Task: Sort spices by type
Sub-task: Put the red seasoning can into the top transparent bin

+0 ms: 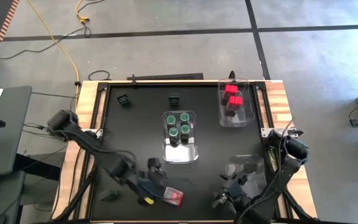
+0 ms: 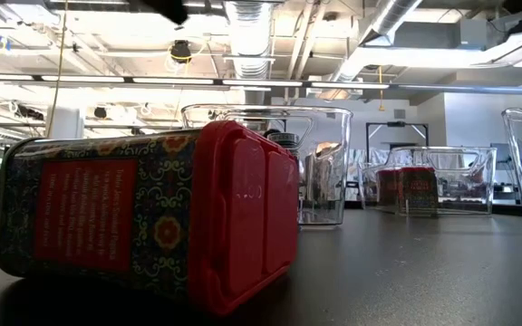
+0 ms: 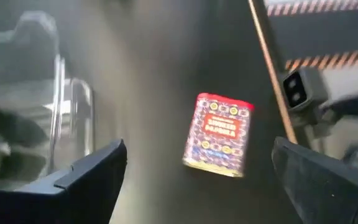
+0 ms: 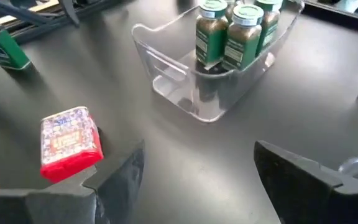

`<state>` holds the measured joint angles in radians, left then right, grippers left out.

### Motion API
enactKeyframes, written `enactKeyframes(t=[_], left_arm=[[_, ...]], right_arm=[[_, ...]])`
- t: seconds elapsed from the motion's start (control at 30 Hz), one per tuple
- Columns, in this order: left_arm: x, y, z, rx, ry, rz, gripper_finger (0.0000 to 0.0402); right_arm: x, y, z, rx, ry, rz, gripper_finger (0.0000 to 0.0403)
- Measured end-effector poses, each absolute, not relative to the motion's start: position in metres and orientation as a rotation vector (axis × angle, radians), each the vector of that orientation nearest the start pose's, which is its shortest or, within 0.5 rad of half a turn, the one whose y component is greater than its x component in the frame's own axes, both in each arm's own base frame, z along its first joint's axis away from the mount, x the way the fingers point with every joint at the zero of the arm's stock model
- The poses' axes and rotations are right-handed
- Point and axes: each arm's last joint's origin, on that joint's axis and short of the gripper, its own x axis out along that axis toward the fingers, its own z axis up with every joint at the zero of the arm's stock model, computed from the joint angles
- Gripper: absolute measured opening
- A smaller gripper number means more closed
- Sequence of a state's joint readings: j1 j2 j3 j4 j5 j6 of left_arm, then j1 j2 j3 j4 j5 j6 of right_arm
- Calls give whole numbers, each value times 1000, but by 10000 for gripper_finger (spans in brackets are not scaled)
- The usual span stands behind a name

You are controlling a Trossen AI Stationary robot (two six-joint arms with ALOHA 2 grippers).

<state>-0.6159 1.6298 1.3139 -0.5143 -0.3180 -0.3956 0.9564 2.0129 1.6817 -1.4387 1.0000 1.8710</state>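
My left gripper (image 3: 197,180) hangs above the near edge of the table with its fingers spread wide and nothing between them; the red-lidded spice tin (image 3: 218,134) lies on its side on the black mat directly ahead, untouched. The tin is a flat-sided rectangular box with a printed wrap and a hinged plastic lid (image 2: 243,213) — I judge it rigid, light, and fairly slick on its printed faces. The recommended hold is across the two long narrow sides at mid-body, clear of the lid, which might flex or pop open under pressure. Because the tin lies flat, the fingers must come down close to the mat to straddle it; a grip taken too high could slip off the edges. Its likely destination is the far-right bin (image 1: 244,112), where other red boxes (image 1: 232,98) already sit — well apart from the tin's present position. The centre bin (image 4: 185,87) holds the green-topped jars (image 4: 229,34). My right gripper (image 4: 194,177) waits, jaws parted and empty, over the near right part of the table.
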Motion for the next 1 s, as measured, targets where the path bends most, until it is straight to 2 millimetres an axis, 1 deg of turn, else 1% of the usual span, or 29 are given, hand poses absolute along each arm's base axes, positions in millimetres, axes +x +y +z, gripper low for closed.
enactKeyframes(t=[0.1,0.2,0.27,0.37,0.5,0.73,0.87,0.93,1.0], left_arm=[[316,-209,274,168,846,-164,383],[337,-219,265,270,899,-237,383],[349,-223,256,299,944,-281,383],[361,-227,238,280,1017,-350,383],[368,-229,221,260,1082,-359,383],[374,-228,191,305,1163,-328,383],[377,-226,174,258,1233,-306,382],[376,-226,168,254,1262,-288,377],[375,-225,167,253,1281,-284,365]], right_arm=[[236,282,239,262,512,-746,329],[238,280,239,265,512,-754,329],[239,280,239,268,511,-754,329],[239,281,239,280,509,-751,329],[238,285,239,308,502,-736,329],[239,288,239,338,495,-724,329],[239,288,238,344,494,-723,329],[239,288,238,345,494,-722,329],[239,288,238,346,495,-722,329]])
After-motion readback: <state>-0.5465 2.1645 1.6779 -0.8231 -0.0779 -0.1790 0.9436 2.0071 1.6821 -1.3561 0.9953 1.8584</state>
